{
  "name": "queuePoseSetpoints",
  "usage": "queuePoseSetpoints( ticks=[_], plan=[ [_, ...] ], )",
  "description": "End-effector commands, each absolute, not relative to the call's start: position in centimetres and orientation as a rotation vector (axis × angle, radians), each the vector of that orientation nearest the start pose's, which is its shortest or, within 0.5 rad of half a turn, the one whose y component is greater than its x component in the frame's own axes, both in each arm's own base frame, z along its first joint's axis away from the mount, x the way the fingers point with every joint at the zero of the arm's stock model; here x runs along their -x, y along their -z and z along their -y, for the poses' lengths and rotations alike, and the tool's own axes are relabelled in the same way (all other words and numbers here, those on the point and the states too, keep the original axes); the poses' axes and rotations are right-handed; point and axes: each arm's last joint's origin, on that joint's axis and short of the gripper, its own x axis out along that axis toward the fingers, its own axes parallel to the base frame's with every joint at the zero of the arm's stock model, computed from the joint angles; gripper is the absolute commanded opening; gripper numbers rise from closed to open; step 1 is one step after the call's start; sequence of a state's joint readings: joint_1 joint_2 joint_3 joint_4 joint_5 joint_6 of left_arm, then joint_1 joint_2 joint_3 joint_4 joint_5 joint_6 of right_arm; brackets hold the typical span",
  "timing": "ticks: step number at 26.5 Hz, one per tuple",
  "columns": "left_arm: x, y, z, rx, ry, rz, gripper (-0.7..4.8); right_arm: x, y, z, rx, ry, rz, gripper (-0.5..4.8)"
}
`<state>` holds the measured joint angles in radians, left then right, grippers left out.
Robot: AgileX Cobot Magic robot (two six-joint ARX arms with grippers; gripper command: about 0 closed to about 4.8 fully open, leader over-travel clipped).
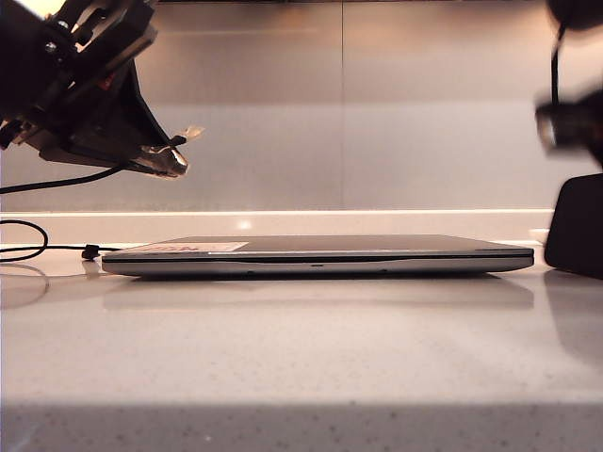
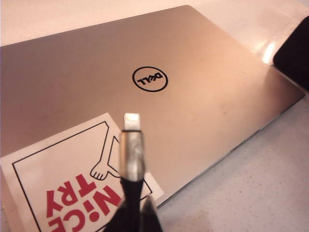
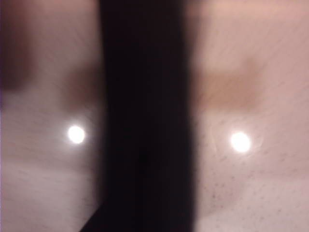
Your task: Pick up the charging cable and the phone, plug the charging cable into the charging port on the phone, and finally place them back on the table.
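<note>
My left gripper [image 1: 168, 160] hangs at the upper left, above the laptop's left end, and is shut on the charging cable. Its pale silvery plug tip [image 2: 132, 121] juts out past the fingertips [image 2: 147, 215]. The black cord [image 1: 38, 249] trails down onto the table [image 1: 301, 348] at the far left. The phone [image 1: 576, 226] is a black slab standing upright at the right edge. My right gripper [image 1: 568, 125] is a dark blur just above it. In the right wrist view the phone [image 3: 145, 121] fills the middle as a blurred black band, and the jaws cannot be made out.
A shut silver laptop [image 1: 318, 255] lies flat across the middle of the table, with a red "NiCE TRY" sticker [image 2: 77, 193] on its lid. A low pale ledge and a grey wall [image 1: 377, 113] close off the back.
</note>
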<state>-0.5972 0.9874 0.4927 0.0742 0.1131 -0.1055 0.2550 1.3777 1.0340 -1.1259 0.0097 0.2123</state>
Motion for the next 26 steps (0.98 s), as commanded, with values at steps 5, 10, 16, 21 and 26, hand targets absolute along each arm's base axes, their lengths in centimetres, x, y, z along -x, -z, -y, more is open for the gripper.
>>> queuePoseSetpoints(
  ticks=[5,10,16,21,26],
  plan=[
    [-16.9,-22.2,11.9,0.000,0.681,-0.444,-0.06,-22.6,-24.6,-5.9,0.024,-0.049,-1.426,0.95],
    [-16.9,-22.2,12.0,-0.001,0.686,-0.445,-0.06,-22.9,-24.9,-6.0,0.004,-0.071,-1.394,-0.03],
    [-16.2,-22.2,12.9,-0.013,0.741,-0.445,-0.06,-23.7,-28.8,-6.3,-0.019,-0.102,-1.306,-0.06],
    [-15.5,-22.2,13.8,-0.010,0.789,-0.454,-0.06,-24.5,-31.6,-7.1,-0.155,-0.301,-1.162,-0.06],
    [-14.9,-22.1,14.3,0.103,0.794,-0.510,-0.06,-25.4,-32.4,-7.9,-0.328,-0.490,-1.068,-0.06]
  ],
)
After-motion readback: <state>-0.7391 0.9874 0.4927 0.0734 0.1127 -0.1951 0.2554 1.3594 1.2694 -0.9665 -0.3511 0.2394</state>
